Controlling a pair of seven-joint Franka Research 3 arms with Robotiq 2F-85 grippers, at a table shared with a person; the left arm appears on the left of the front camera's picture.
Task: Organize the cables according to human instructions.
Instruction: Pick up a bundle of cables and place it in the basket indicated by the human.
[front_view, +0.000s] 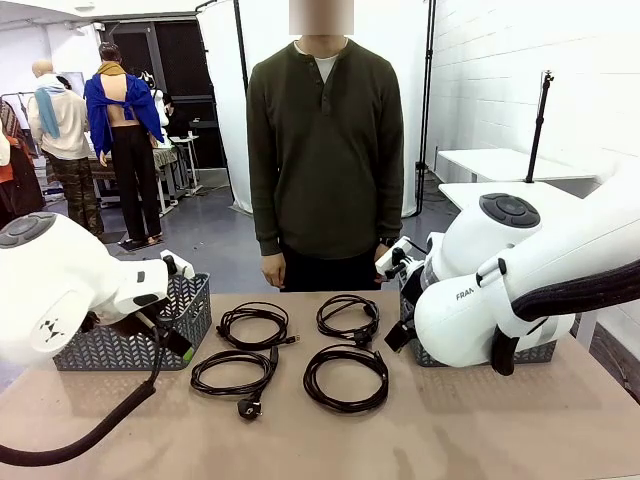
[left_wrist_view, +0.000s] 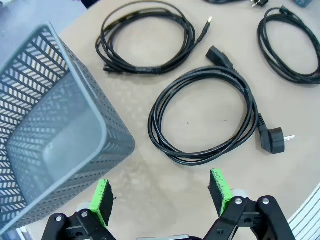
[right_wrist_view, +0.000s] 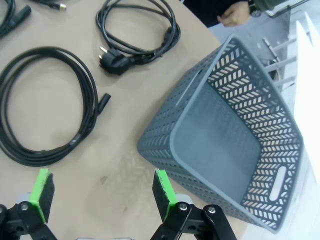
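Note:
Four black cables lie coiled on the table: back left (front_view: 253, 324), back right (front_view: 347, 318), front left (front_view: 232, 372) and front right (front_view: 345, 377). My left gripper (left_wrist_view: 161, 197) hangs open above the table, between the left basket (left_wrist_view: 45, 130) and the front-left cable (left_wrist_view: 151, 124); the back-left cable (left_wrist_view: 140, 69) lies beyond it. My right gripper (right_wrist_view: 102, 192) is open too, above bare table between the front-right cable (right_wrist_view: 91, 97) and the right basket (right_wrist_view: 160, 130). The back-right cable (right_wrist_view: 150, 47) lies farther off. Nothing is held.
A grey mesh basket (front_view: 130, 335) stands at the table's left and another (front_view: 530, 352) at the right behind my right arm. A person (front_view: 325, 150) stands at the far edge, arms down, one hand (right_wrist_view: 232, 15) near the right basket.

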